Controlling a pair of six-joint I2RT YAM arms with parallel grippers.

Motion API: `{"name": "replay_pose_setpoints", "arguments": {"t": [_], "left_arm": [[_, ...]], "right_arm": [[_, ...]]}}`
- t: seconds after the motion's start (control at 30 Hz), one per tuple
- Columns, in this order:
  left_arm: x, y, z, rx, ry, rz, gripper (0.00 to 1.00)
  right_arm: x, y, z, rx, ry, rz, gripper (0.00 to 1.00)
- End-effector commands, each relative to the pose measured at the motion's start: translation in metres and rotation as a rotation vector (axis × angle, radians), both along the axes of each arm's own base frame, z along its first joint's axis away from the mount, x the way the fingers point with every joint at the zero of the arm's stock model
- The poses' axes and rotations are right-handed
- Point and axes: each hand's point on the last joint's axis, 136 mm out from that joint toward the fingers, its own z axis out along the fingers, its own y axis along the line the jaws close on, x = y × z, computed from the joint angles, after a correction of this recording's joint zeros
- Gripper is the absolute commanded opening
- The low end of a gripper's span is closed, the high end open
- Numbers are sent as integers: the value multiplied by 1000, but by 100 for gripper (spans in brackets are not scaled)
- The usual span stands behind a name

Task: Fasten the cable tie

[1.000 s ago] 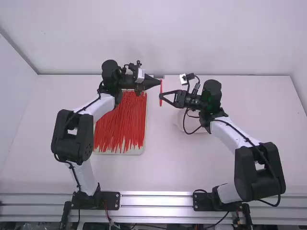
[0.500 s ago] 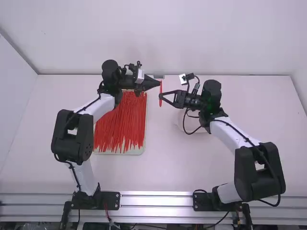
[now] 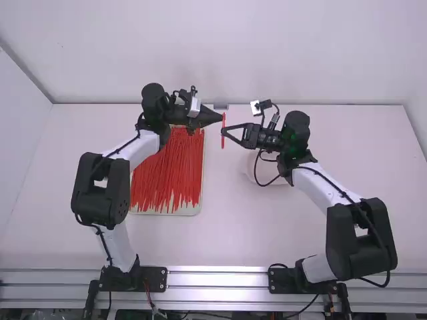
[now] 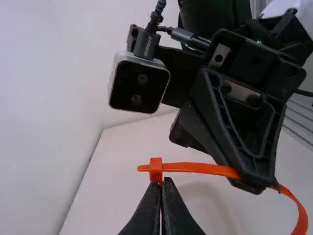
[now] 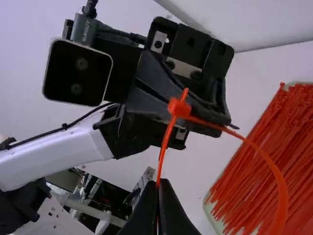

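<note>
Cable tie (image 4: 195,169) was up in the air over the bench (image 3: 313,220); left claw (image 4: 160,180) pinched tight right at its head, right claw (image 5: 157,184) pinched its strap, near the tray (image 3: 167,212) of spares (image 3: 170,167).

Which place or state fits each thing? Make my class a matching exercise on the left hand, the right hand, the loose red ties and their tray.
Things:
1. left hand
2. right hand
3. pile of red ties
4. tray

Places or states:
A. lies on the tray
B. shut on the cable tie at its square head
C. rests flat on the table
D. shut on the cable tie's strap

Pairs: 1-B, 2-D, 3-A, 4-C.
</note>
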Motion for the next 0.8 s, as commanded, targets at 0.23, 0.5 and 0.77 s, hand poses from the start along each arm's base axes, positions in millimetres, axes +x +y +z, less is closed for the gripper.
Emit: {"name": "replay_pose_setpoints", "arguments": {"t": [0.23, 0.5, 0.77], "left_arm": [[-24, 1, 4, 11, -47, -124, 2], [-30, -9, 4, 11, -44, -149, 2], [-28, -9, -9, 13, -27, -146, 2]], "right_arm": [[10, -6, 1, 11, 29, -41, 0], [16, -8, 2, 10, 23, -77, 0], [22, -13, 2, 15, 32, -106, 0]]}}
